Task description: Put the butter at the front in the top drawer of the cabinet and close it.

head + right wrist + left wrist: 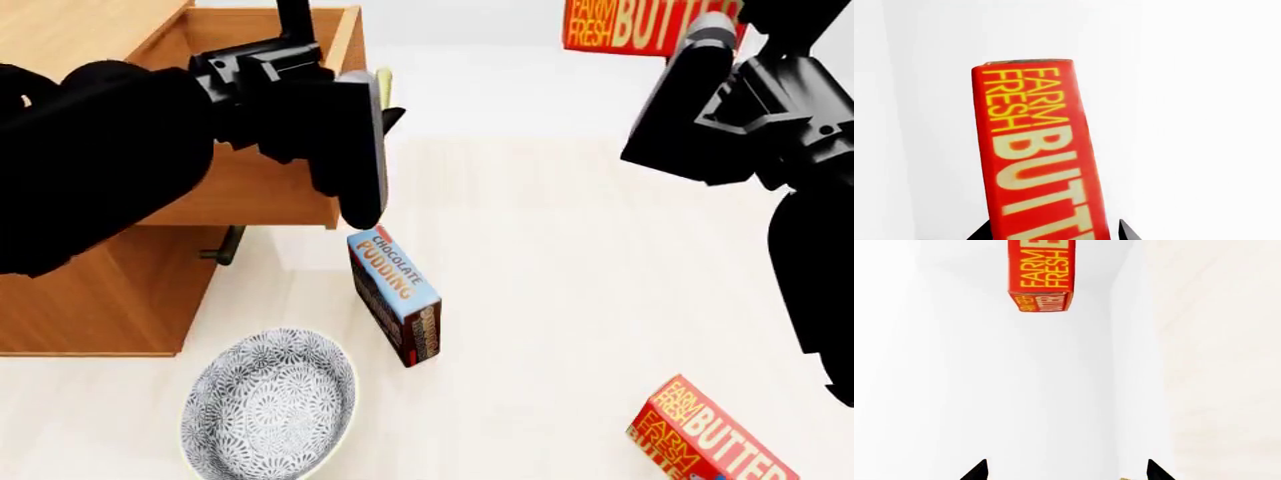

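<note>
butter held aloft, drawer waiting open

the cabinet (94,290) stands at the left, its top drawer (274,195) pulled out. the left end effector (1066,472) hangs spread and empty beside it. the right end effector (1054,235) looks clamped on a butter (1037,155) lifted above the tabletop (561,300); another butter box (714,440) lies nearest. placing and closing remain.
</note>
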### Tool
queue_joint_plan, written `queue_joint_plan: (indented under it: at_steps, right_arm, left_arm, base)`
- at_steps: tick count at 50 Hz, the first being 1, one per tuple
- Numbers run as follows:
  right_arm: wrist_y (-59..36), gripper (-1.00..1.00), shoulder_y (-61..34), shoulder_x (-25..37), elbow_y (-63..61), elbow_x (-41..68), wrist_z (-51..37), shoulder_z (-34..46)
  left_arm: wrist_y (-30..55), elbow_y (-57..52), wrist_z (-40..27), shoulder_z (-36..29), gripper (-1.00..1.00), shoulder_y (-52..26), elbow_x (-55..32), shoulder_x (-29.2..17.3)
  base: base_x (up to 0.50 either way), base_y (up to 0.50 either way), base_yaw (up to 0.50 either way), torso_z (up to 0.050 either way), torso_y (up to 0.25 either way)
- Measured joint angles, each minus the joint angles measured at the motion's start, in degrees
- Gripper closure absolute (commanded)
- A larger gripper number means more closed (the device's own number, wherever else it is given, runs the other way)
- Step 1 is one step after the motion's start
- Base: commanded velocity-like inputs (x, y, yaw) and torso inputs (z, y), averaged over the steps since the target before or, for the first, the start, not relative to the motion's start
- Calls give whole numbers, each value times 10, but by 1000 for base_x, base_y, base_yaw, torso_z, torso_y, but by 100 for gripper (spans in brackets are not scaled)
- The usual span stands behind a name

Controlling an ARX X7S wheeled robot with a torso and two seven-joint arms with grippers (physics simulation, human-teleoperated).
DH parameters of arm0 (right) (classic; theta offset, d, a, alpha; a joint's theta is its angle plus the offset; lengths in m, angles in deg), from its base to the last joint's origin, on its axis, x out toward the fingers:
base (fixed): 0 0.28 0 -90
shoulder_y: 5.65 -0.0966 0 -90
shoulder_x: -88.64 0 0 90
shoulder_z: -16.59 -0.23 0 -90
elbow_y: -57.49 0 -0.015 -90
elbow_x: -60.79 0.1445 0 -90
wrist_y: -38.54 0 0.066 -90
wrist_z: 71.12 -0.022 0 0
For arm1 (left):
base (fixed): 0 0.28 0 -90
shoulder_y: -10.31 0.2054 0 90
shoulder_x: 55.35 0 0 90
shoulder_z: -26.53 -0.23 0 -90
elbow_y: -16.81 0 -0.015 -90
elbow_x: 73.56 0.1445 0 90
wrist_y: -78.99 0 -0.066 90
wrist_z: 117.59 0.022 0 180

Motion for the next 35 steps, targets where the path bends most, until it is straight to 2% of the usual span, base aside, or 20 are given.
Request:
queue_joint_plan:
  at_steps: [11,35]
  right_arm:
    - [-5,100,26,15,-27,2,-3,1]
    - [-7,100,57,31,-63,7,4,7]
  left_arm:
    - [-6,-8,-4,2,-100,14,-5,1]
    - [-53,47,0,12,-100,52,-14,45]
  base:
    - [0,0,0,1,2]
    - [0,0,0,0,1]
